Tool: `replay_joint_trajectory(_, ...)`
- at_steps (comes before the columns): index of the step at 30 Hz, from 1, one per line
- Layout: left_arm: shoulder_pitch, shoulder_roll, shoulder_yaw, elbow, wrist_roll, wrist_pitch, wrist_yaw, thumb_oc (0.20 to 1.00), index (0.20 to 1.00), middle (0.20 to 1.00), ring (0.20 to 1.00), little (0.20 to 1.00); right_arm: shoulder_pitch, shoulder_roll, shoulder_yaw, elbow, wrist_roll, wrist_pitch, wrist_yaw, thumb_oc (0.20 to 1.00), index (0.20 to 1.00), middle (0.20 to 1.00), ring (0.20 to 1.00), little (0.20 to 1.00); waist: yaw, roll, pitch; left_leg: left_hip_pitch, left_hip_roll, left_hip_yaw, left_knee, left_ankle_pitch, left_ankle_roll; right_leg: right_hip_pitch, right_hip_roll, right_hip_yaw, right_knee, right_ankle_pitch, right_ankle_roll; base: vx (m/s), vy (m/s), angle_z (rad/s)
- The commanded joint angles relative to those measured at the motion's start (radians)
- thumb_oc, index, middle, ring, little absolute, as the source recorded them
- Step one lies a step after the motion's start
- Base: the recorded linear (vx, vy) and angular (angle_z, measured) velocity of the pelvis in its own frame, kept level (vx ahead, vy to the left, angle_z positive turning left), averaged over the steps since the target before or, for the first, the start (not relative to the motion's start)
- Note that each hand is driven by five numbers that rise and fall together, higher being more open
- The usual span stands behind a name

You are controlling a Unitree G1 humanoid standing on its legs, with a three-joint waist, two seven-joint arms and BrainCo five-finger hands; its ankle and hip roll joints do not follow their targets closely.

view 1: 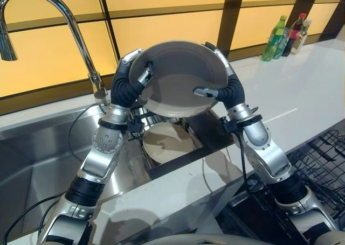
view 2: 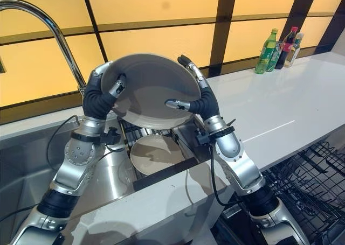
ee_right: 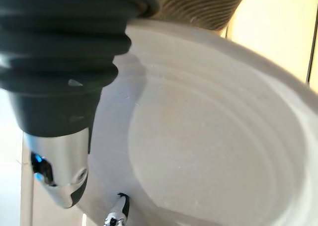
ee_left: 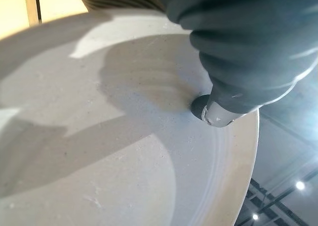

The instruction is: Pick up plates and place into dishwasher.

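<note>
Grey plate [view 1: 180, 75] held tilted above sink [view 1: 48, 153], left hand [view 1: 141, 75] clamped on rim, right hand still open around it; thumb-only pinch could slip, dropping it onto plate [view 1: 167, 142] below.

No text, number or sign can be read; the labels on the bottles [view 1: 284, 36] at the counter's [view 1: 302, 89] far right corner are too small to make out.

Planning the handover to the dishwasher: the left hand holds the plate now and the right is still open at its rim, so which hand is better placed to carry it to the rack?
Likely the right hand. The dishwasher rack lies at the robot's right, beside that arm, while the left hand grips the plate on its far side, toward the faucet.
</note>
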Motion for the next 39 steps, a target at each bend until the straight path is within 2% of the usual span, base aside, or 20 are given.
replay_joint_trajectory(1, -0.103, -0.002, -0.077, -0.012, -0.032, -0.065, -0.071, 0.2, 0.2, 0.2, 0.2, 0.2, -0.12, 0.038, 0.083, -0.072, 0.295, 0.073, 0.258, 0.878, 0.878, 0.878, 0.878, 0.878, 0.028, -0.014, -0.035, -0.02, -0.008, -0.042, 0.031, -0.097, 0.03, -0.03, -0.012, -0.068, 0.044, -0.045, 0.019, 0.0, 0.0, 0.0)
replay_joint_trajectory(2, -0.102, -0.001, -0.077, -0.009, -0.036, -0.068, -0.073, 0.2, 0.2, 0.2, 0.2, 0.2, -0.121, 0.035, 0.087, -0.073, 0.323, 0.077, 0.271, 0.592, 0.592, 0.592, 0.592, 0.592, 0.028, -0.014, -0.036, -0.02, -0.007, -0.042, 0.03, -0.096, 0.03, -0.029, -0.012, -0.07, 0.043, -0.045, 0.02, 0.0, 0.0, 0.0)
replay_joint_trajectory(3, -0.099, 0.002, -0.082, -0.007, -0.04, -0.069, -0.072, 0.2, 0.2, 0.2, 0.2, 0.2, -0.119, 0.036, 0.097, -0.074, 0.356, 0.063, 0.29, 0.2, 0.2, 0.2, 0.2, 0.2, 0.031, -0.017, -0.038, -0.021, -0.006, -0.043, 0.03, -0.094, 0.029, -0.029, -0.013, -0.071, 0.042, -0.043, 0.02, 0.0, 0.0, 0.0)
replay_joint_trajectory(5, -0.097, 0.001, -0.084, 0.005, -0.05, -0.069, -0.074, 0.2, 0.2, 0.2, 0.2, 0.2, -0.115, 0.042, 0.094, -0.069, 0.352, 0.055, 0.297, 0.2, 0.2, 0.2, 0.2, 0.2, 0.033, -0.02, -0.04, -0.023, -0.005, -0.044, 0.031, -0.093, 0.028, -0.03, -0.015, -0.073, 0.042, -0.042, 0.022, 0.0, 0.0, 0.0)
replay_joint_trajectory(11, -0.09, -0.008, -0.086, 0.017, -0.037, -0.068, -0.07, 0.2, 0.2, 0.2, 0.2, 0.2, -0.095, 0.046, 0.079, -0.06, 0.315, 0.09, 0.317, 0.2, 0.2, 0.2, 0.2, 0.2, 0.025, -0.02, -0.04, -0.023, -0.005, -0.04, 0.03, -0.094, 0.03, -0.031, -0.016, -0.067, 0.04, -0.04, 0.024, 0.0, 0.0, 0.0)
replay_joint_trajectory(25, -0.108, -0.026, -0.089, 0.038, -0.028, -0.06, -0.049, 0.2, 0.2, 0.2, 0.2, 0.2, -0.1, 0.049, 0.066, -0.025, 0.263, 0.111, 0.276, 0.2, 0.2, 0.2, 0.2, 0.2, 0.012, -0.019, -0.035, -0.015, -0.004, -0.027, 0.03, -0.097, 0.034, -0.029, -0.02, -0.063, 0.048, -0.043, 0.024, 0.0, 0.0, 0.0)
replay_joint_trajectory(29, -0.108, -0.027, -0.084, 0.038, -0.034, -0.011, -0.027, 0.2, 0.2, 0.2, 0.2, 0.2, -0.105, 0.04, 0.055, -0.022, 0.226, 0.099, 0.228, 0.2, 0.2, 0.2, 0.2, 0.2, 0.009, -0.019, -0.034, -0.013, -0.004, -0.026, 0.03, -0.097, 0.034, -0.028, -0.019, -0.058, 0.051, -0.045, 0.025, -0.01, 0.006, 0.0)
replay_joint_trajectory(30, -0.106, -0.03, -0.08, 0.049, -0.042, 0.013, -0.021, 0.382, 0.382, 0.382, 0.382, 0.382, -0.106, 0.04, 0.05, -0.014, 0.208, 0.091, 0.213, 0.2, 0.2, 0.2, 0.2, 0.2, 0.008, -0.019, -0.033, -0.013, -0.003, -0.026, 0.029, -0.097, 0.034, -0.028, -0.018, -0.057, 0.052, -0.045, 0.025, -0.03, 0.032, 0.0)
replay_joint_trajectory(31, -0.103, -0.029, -0.074, 0.059, -0.045, 0.025, -0.019, 1.0, 1.0, 1.0, 1.0, 1.0, -0.109, 0.036, 0.042, -0.009, 0.191, 0.086, 0.197, 0.2, 0.2, 0.2, 0.2, 0.2, 0.007, -0.019, -0.032, -0.011, -0.002, -0.023, 0.029, -0.098, 0.034, -0.028, -0.019, -0.057, 0.054, -0.046, 0.025, -0.03, 0.032, 0.0)
replay_joint_trajectory(35, -0.092, -0.018, -0.014, 0.075, -0.07, 0.031, 0.054, 1.0, 1.0, 1.0, 1.0, 1.0, -0.098, 0.013, -0.005, 0.006, 0.098, 0.064, 0.147, 0.2, 0.2, 0.2, 0.2, 0.2, 0.002, -0.019, -0.033, -0.008, 0.002, -0.013, 0.026, -0.097, 0.031, -0.026, -0.024, -0.06, 0.053, -0.045, 0.028, -0.04, 0.039, -0.01)
replay_joint_trajectory(39, -0.045, -0.007, 0.126, 0.077, -0.094, 0.01, 0.151, 1.0, 1.0, 1.0, 1.0, 1.0, -0.038, -0.035, -0.116, -0.007, 0.013, 0.049, 0.099, 0.2, 0.2, 0.2, 0.2, 0.2, -0.008, -0.018, -0.036, -0.008, 0.003, -0.007, 0.021, -0.095, 0.031, -0.029, -0.029, -0.058, 0.053, -0.042, 0.033, -0.04, 0.037, -0.01)
